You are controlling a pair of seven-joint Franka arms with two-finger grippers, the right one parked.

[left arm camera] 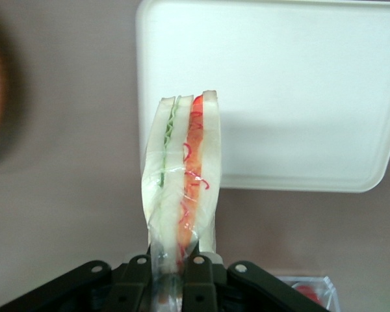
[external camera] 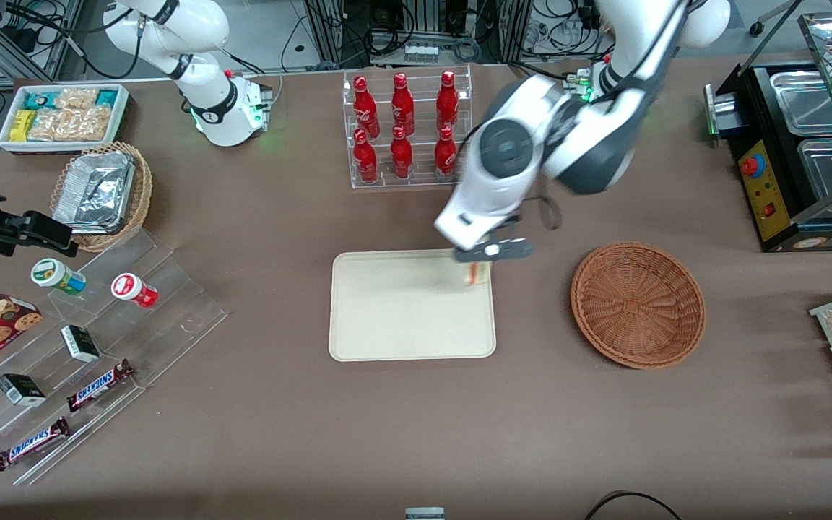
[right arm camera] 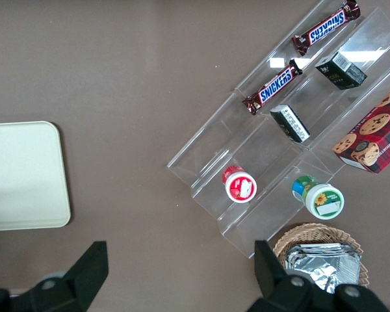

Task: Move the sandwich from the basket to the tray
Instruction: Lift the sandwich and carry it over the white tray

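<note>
Front view: the gripper (external camera: 492, 250) hangs over the tray (external camera: 387, 318) corner nearest the empty basket (external camera: 637, 303), sandwich (external camera: 477, 273) dangling above the rim. Wrist view: fingers (left arm camera: 196, 281) clamped on the wrapped sandwich (left arm camera: 182, 182) at one end, long axis pointing straight away from them towards the tray (left arm camera: 299, 97). Looks soft, squashy, light, so grip gently

The claw (external camera: 490, 254), clamped on the sandwich (external camera: 478, 273), hangs over the tray (external camera: 401, 318) corner nearest the basket (external camera: 637, 303). The tray's surface lies bare; the bottle rack (external camera: 405, 130) stands well apart.
</note>
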